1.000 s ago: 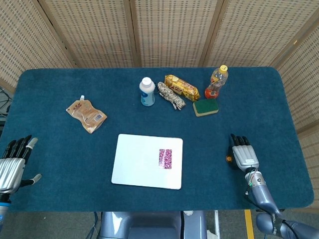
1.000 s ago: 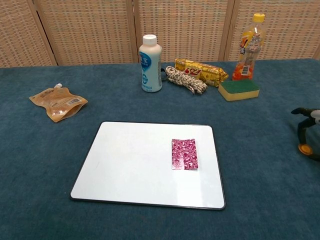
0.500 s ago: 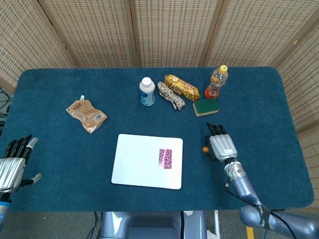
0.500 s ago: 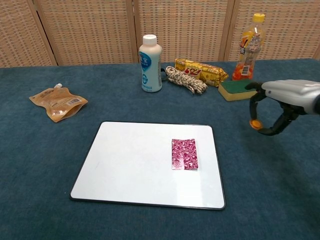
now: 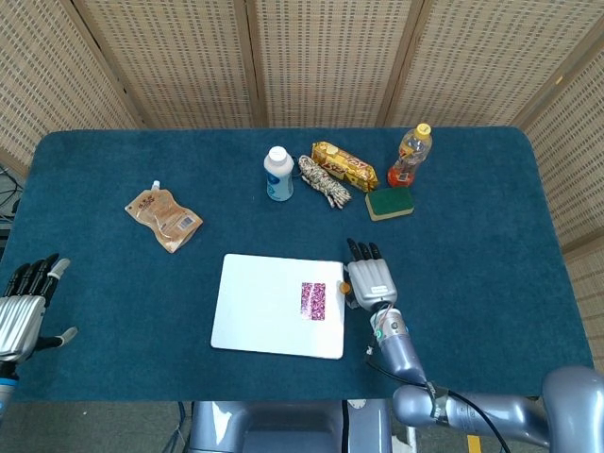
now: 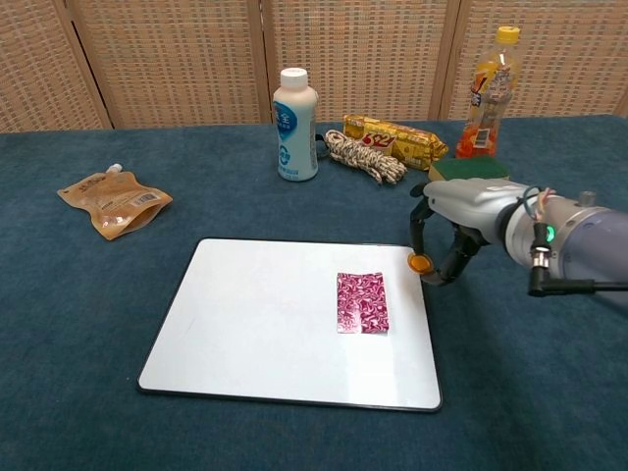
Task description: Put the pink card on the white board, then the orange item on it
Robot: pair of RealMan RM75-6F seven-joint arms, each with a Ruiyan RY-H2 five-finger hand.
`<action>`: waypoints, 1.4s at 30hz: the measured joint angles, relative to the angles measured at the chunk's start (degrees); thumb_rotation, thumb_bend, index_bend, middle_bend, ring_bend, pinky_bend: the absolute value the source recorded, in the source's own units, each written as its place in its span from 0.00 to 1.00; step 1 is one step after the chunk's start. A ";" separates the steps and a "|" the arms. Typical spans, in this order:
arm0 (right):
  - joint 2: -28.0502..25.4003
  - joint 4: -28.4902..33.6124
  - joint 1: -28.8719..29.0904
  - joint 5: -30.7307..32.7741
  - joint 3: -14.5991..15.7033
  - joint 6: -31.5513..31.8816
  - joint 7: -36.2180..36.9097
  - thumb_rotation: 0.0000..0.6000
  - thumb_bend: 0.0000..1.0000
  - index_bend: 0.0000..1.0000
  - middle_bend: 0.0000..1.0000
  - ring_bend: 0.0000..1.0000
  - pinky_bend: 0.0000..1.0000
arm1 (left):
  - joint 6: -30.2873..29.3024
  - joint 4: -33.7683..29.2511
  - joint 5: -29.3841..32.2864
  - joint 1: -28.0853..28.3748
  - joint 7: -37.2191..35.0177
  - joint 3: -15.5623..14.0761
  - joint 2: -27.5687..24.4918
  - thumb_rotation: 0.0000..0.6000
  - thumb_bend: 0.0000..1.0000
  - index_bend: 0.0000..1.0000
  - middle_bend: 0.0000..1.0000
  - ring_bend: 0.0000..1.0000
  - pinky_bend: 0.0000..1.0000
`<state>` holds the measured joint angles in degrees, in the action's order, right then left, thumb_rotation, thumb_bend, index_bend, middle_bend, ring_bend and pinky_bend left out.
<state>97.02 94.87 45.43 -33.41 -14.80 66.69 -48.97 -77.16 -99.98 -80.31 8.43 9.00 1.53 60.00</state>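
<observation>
Pink card (image 6: 362, 302) lies flat on white board (image 6: 255, 324), toward board's right edge; first step judged done. Right hand (image 6: 461, 211) pinches orange item (image 6: 420, 262) over that edge, positioned for release onto card. Left hand (image 5: 24, 307) idle at table's left edge, fingers apart, holding nothing.

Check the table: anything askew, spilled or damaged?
Nothing stands out. The pink card lies flat on the white board, the right hand holds the small orange item at the board's right edge, and both bottles at the back stand upright.
</observation>
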 measured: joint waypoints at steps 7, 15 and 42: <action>4.56 -0.67 2.76 3.02 -0.83 2.78 -2.74 1.00 0.36 0.58 0.00 0.00 0.00 | -0.02 0.02 0.03 0.01 -0.79 0.03 -0.30 1.00 0.02 0.00 0.00 0.00 0.00; 8.36 -1.87 4.45 3.54 -0.18 4.38 -4.25 1.00 0.36 0.58 0.00 0.00 0.00 | -0.08 0.09 0.05 0.02 -1.19 0.04 -0.48 1.00 0.02 0.00 0.00 0.00 0.00; 8.48 0.08 5.06 1.84 -0.25 5.88 -4.39 1.00 0.14 0.07 0.00 0.00 0.00 | -0.28 0.20 -0.14 -0.06 -2.52 0.01 -1.02 1.00 0.02 0.00 0.00 0.00 0.00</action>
<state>105.50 94.96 50.49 -31.57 -15.05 72.57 -53.36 -77.44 -99.77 -80.45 8.37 6.47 1.55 58.99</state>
